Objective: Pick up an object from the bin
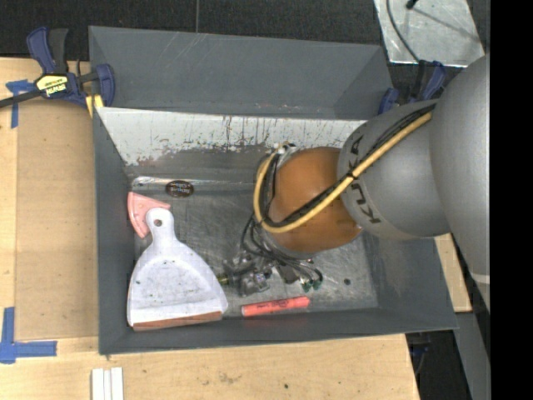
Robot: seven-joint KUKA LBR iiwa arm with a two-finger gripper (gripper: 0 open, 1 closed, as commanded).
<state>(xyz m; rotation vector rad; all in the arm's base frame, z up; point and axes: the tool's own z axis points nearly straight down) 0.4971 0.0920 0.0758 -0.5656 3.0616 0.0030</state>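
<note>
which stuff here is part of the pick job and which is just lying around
In the job:
- gripper, low near the front of the grey bin
- red marker, the nearest thing to it, so a likely pick

Lying about:
- white dustpan, at the left
- pink piece, behind the dustpan
- black oval thing, by the back wall

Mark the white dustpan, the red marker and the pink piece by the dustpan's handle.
white dustpan (173,286): camera view, middle of its flat pan.
red marker (275,307): camera view, middle of its barrel.
pink piece (140,209): camera view, its broad upper part.
</note>
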